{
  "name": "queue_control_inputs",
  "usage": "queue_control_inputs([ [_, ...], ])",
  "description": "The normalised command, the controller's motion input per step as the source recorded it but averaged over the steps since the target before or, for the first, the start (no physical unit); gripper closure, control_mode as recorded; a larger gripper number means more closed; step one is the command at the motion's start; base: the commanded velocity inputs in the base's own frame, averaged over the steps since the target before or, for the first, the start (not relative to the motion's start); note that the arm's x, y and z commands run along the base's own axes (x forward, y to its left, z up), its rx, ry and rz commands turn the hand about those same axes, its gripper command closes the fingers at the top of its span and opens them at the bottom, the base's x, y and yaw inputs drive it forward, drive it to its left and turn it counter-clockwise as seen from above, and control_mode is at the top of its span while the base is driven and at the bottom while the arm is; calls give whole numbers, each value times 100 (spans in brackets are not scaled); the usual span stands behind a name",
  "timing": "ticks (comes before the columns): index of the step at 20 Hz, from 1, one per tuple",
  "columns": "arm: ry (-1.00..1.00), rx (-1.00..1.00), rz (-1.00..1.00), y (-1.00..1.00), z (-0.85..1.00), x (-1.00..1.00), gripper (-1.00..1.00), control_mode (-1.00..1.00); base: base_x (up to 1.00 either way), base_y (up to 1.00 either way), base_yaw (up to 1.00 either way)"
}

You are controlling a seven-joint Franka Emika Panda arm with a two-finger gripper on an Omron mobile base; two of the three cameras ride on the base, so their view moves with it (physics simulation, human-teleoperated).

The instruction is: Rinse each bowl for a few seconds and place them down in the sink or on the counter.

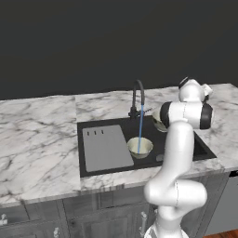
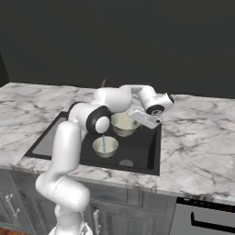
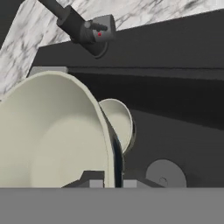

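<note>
Bench (image 1: pixel 42 135): white marble with grey veins, running along both sides of the basin; bare on the left, so there is room there to set a bowl down.
Drainboard (image 1: pixel 106 148): flat grey ribbed panel in the left part of the sink (image 1: pixel 200 151); nothing lies on it.
Faucet (image 1: pixel 138 97): dark and curved, at the back edge of the basin; a thin blue stream (image 1: pixel 140 130) falls from its spout.
Bowl in basin (image 1: pixel 140 147): upright on the black floor just right of the drainboard, directly under the stream, so the water lands inside it. It appears to be getting its rinse where it stands.
Drain (image 2: pixel 126 162): round, on the basin floor near the front wall, beside that bowl.
Held bowl (image 2: pixel 124 124): raised above the basin, right of the stream and not in the water. In the hand view it is about upright, with its inside facing up toward the camera.
End effector (image 2: pixel 137 120): fingers pinched nearly together on the thin rim of the held bowl, one inside the wall and one outside, which suits a wall this thin.
Step in hand, as a judgement: the lifted bowl probably needs carrying left under the stream, or it is on its way to being put down; the pictures do not settle which.
Risk: a rim pinch on a smooth glaze could let the bowl swing or slip.
</note>
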Motion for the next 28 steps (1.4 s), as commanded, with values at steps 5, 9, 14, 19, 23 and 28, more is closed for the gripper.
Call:
queue_control_inputs([
  [5, -2, 2, 6, -42, 0, 0, 100, -100, 0, 0, 0],
  [9, 0, 1, 3, -41, 0, -3, 100, -100, 0, 0, 0],
  [14, 1, 0, 3, -25, -3, -3, 100, -100, 0, 0, 0],
  [19, 0, 0, 2, -37, 0, -4, 100, -100, 0, 0, 0],
  [23, 0, 0, 0, -37, 0, -5, 100, -100, 0, 0, 0],
  [28, 0, 0, 0, -36, 1, -10, 100, -100, 0, 0, 0],
])
